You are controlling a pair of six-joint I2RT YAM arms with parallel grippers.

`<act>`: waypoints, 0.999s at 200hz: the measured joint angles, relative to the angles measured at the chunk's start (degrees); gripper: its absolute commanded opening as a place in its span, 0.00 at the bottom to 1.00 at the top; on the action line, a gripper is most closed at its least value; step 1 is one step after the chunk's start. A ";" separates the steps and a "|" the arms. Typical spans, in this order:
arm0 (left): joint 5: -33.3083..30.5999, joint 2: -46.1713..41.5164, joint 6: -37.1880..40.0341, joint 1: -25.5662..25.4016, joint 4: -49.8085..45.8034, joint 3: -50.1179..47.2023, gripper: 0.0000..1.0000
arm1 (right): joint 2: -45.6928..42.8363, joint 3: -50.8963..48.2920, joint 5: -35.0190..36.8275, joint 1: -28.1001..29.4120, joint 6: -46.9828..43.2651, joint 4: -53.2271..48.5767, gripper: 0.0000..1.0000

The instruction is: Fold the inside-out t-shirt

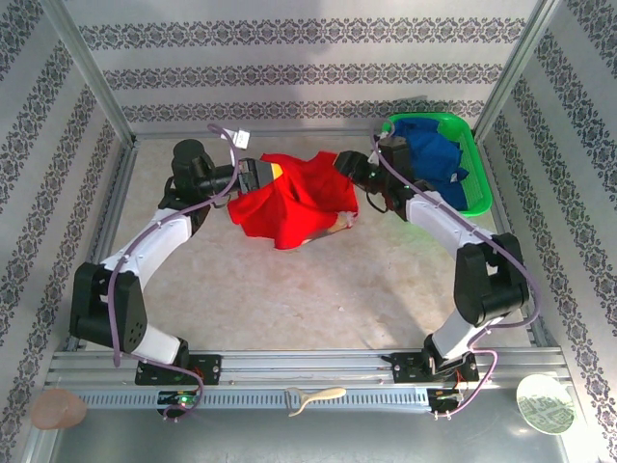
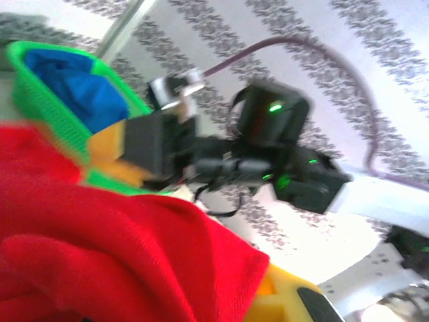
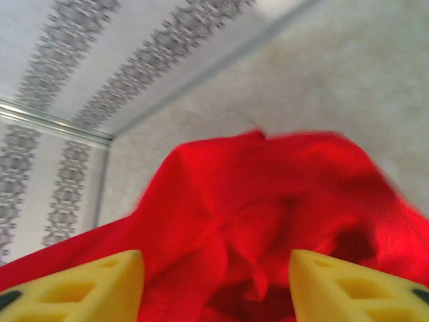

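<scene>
- The shirt [image 1: 294, 203] hangs bunched from the left pincer, well above the counter [image 1: 289, 289], just left of the basket [image 1: 429, 118].
- The left pincer [image 1: 258, 177] is clamped on the shirt's edge farthest from the basket, and red cloth drapes over its fingers in the left wrist view. With only this one hold, a pull would likely drag the whole bunch rather than spread it.
- The right pincer [image 1: 345, 166] stands between the shirt and the basket, its jaws wide apart with nothing between them. Rumpled red folds lie just beyond its fingertips.
- If it closes there, it may pinch several layers at once and lock the creases into the fold. If it closes too high, it may catch nothing.
- Sleeves and hem cannot be told apart in this bunch, so either pincer may be on the wrong part, and a fold made now would probably come out crooked.
- The right arm works close to the basket. A backward swing could knock the rim, or hook the blue garment [image 1: 429, 154] and pull it out onto the counter.
- A lift toward the basket could drape the shirt's edge over the rim.
- The two pincers face each other across a narrow bundle, so moving together they could collide, or stretch the cloth until the left grip slips.
</scene>
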 measured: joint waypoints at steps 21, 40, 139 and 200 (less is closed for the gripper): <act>3.10 2.10 -8.59 0.61 10.58 -1.16 0.00 | -6.05 -3.52 3.19 3.28 -4.35 -2.99 0.70; 4.48 4.09 -13.99 1.20 16.70 -1.70 0.00 | -15.65 -6.60 6.21 9.70 -9.62 -4.26 0.70; 7.17 4.61 -20.20 1.66 22.36 -2.12 0.00 | -13.40 -7.21 10.97 22.80 -22.43 -3.37 0.66; 8.17 3.45 -21.24 1.66 22.47 -3.06 0.00 | -10.32 -4.33 8.87 19.69 -21.68 -1.64 0.64</act>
